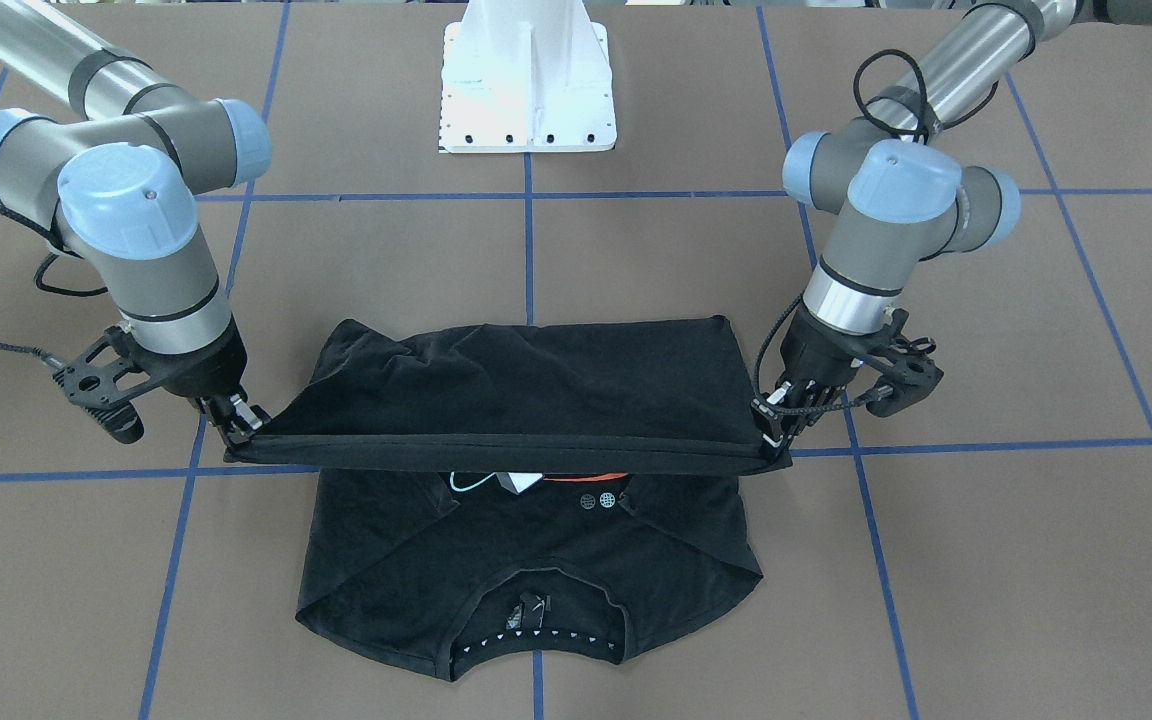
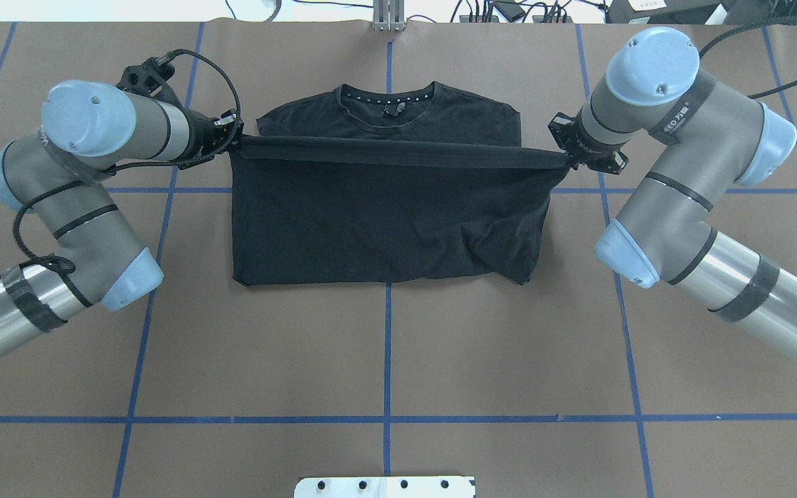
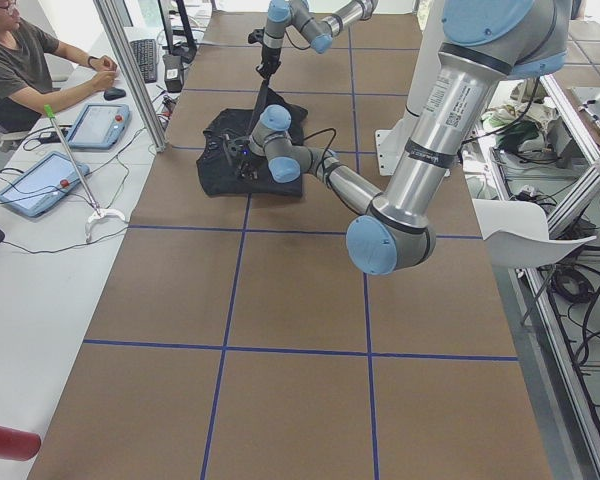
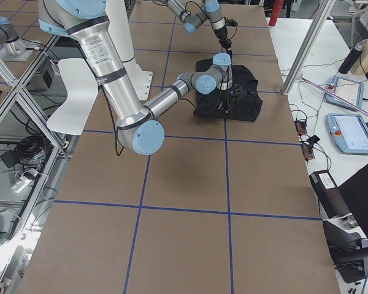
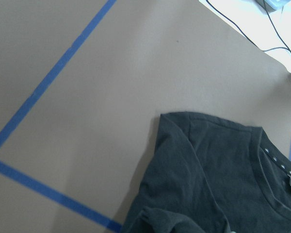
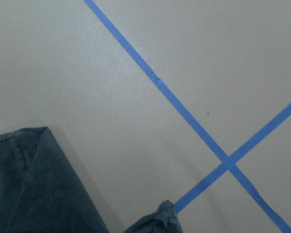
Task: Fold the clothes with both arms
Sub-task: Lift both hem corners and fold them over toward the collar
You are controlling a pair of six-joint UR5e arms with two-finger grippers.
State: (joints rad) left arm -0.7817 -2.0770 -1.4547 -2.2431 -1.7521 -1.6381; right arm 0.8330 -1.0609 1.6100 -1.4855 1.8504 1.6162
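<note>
The black T-shirt (image 2: pixel 385 221) lies mid-table with its collar (image 2: pixel 388 107) on the side away from the robot. Its bottom hem (image 1: pixel 506 447) is lifted and pulled taut between both grippers, above the chest. A strip of white, red and teal graphic (image 1: pixel 526 483) shows under the hem. My left gripper (image 2: pixel 229 142) is shut on one hem corner; it is on the right of the front-facing view (image 1: pixel 774 425). My right gripper (image 2: pixel 568 158) is shut on the other corner (image 1: pixel 241 420). The left wrist view shows the shoulder and collar (image 5: pixel 208 170); the right wrist view shows a sleeve (image 6: pixel 34 184).
The white base pedestal (image 1: pixel 528 80) stands behind the shirt on the robot's side. Blue tape lines (image 2: pixel 388 346) grid the brown table. In the left side view an operator (image 3: pixel 20 70) sits at a white bench with tablets (image 3: pixel 35 180) beside the table.
</note>
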